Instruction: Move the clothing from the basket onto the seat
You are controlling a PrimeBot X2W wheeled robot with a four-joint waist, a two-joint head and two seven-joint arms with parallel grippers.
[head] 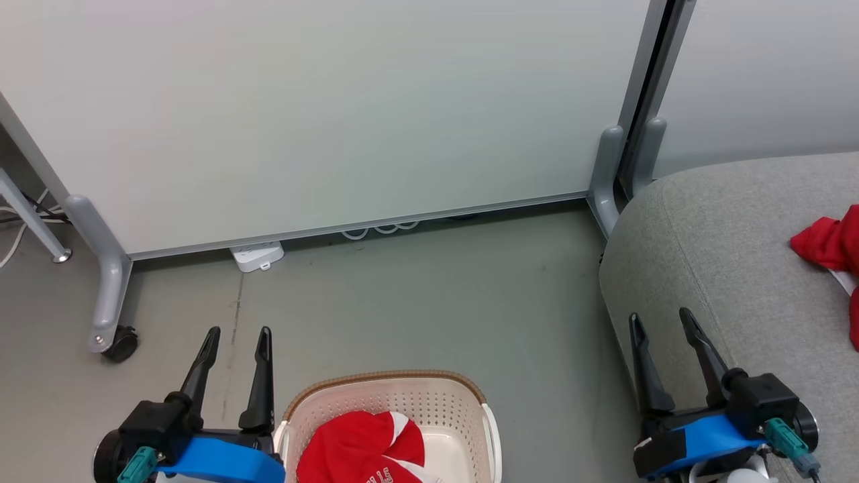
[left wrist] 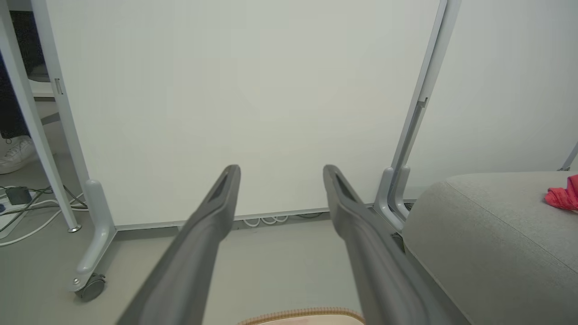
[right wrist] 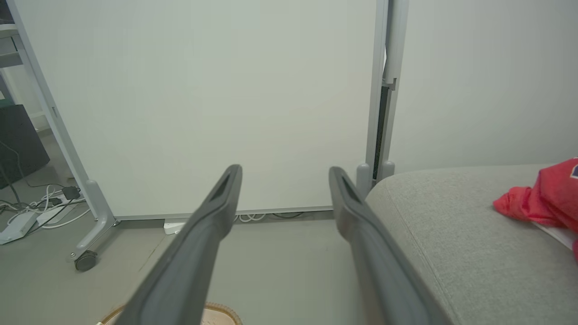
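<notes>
My left tool (head: pixel 239 332) and right tool (head: pixel 659 315) are both spread apart, holding nothing. 1 red top (head: pixel 362 443) sits in the basket (head: pixel 389 377); another red top (head: pixel 829 245) lies on the seat (head: pixel 704 268). If I pinch too little cloth, it could slip and drop on the floor (head: pixel 436 302).

The left gripper (head: pixel 239 332) and the right gripper (head: pixel 659 315) look alike: each has two long, matte dark grey fingers (left wrist: pixel 203 234) that taper to narrow tips, with a slot-shaped hollow near each end. The fingers rise from a blocky black housing (head: pixel 768 397) wrapped in a bright blue band (head: pixel 215 463). A teal plug (head: pixel 137 463) juts from each wrist.
</notes>
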